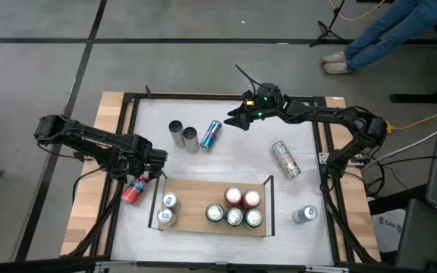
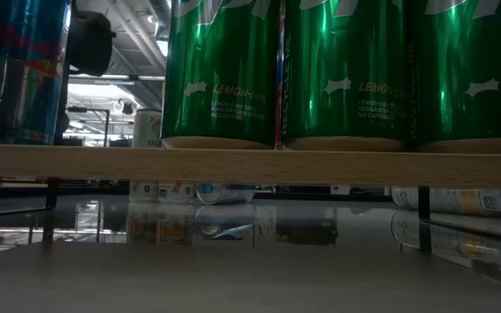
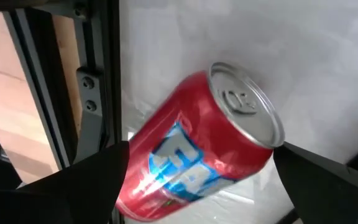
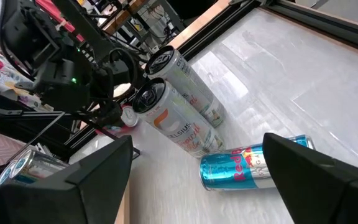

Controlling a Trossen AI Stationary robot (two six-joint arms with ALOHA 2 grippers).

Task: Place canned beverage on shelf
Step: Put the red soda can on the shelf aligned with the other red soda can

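White tabletop (image 1: 226, 163) in a black frame on grey floor; a person's legs (image 1: 385, 34) at upper right of the high view. Shelf (image 1: 196, 216) at lower centre, holding seven upright cans, green cans (image 1: 234, 217) at its right end. Left gripper (image 1: 144, 180), fingers apart, straddles a red can (image 1: 133, 191) lying left of the shelf, not clamped. Right gripper (image 1: 235, 115), fingers apart, sits at upper centre near a lying blue Red Bull can (image 1: 212, 135).

Both arms matte black, jointed segments, black cables along links. Right tool (image 1: 237, 115) carries green indicator lights; left tool (image 1: 144, 179) has broad dark fingers (image 3: 86, 186).
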